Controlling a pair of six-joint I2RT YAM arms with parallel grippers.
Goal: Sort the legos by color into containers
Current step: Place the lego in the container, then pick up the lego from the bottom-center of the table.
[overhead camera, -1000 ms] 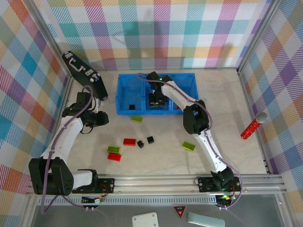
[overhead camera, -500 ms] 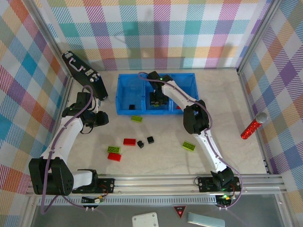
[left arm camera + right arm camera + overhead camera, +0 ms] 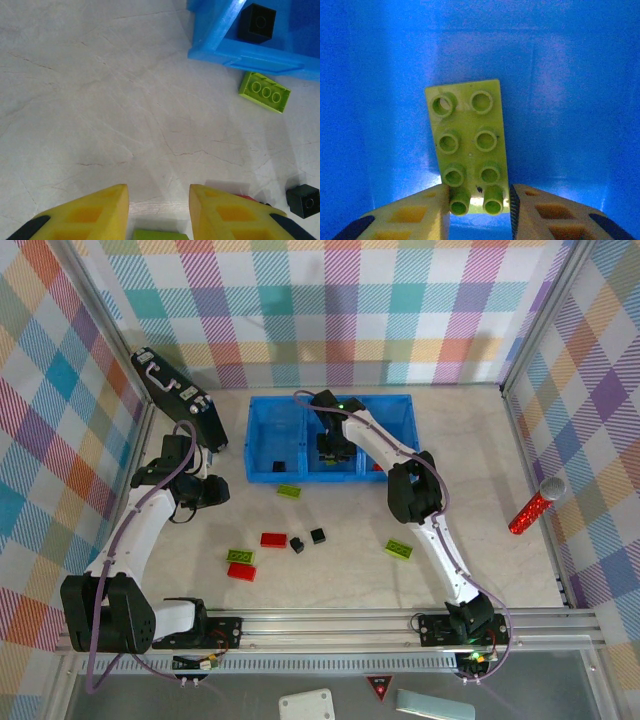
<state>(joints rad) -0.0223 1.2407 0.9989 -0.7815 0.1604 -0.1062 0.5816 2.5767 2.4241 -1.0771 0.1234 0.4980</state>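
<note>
Green lego (image 3: 469, 150) (maybe gripped) in tray (image 3: 570, 100)

Plaid walls (image 3: 350, 300), pale marbled table (image 3: 480, 490)

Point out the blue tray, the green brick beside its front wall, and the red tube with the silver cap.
Blue tray (image 3: 262, 418), top view, left rim.
Green brick (image 3: 290, 491), top view, studded top.
Red tube (image 3: 527, 513), top view, red body.
</note>
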